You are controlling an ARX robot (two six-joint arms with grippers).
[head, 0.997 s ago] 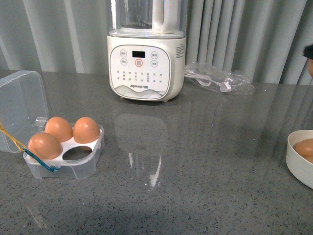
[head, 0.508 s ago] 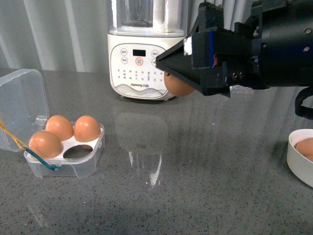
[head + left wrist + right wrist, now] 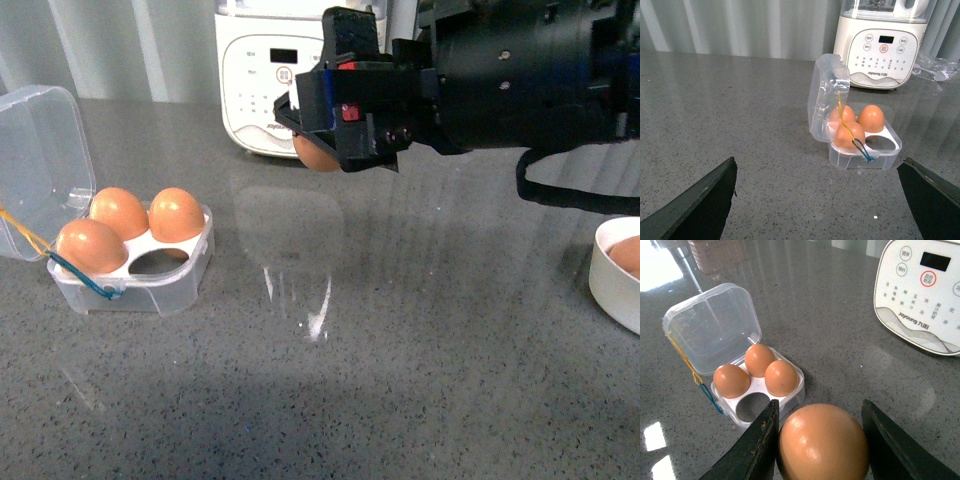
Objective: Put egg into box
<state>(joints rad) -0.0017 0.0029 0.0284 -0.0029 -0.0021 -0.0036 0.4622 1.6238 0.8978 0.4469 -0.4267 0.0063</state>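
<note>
Right tool [image 3: 318, 140] clamps the egg [image 3: 822, 445], well short of the box [image 3: 130, 290]; three in, last slot [image 3: 157, 262] empty.

- "joyoung 九阳", grey print low on the front panel of the white appliance [image 3: 920, 300] at the table's [image 3: 840, 315] far edge; clearest in the right wrist view.
- Same "Joyoung" line in the left wrist view, smaller.
- Round buttons [image 3: 903, 269]: Chinese characters, too small to read.
- Front view: panel print blurred, unreadable.
</note>
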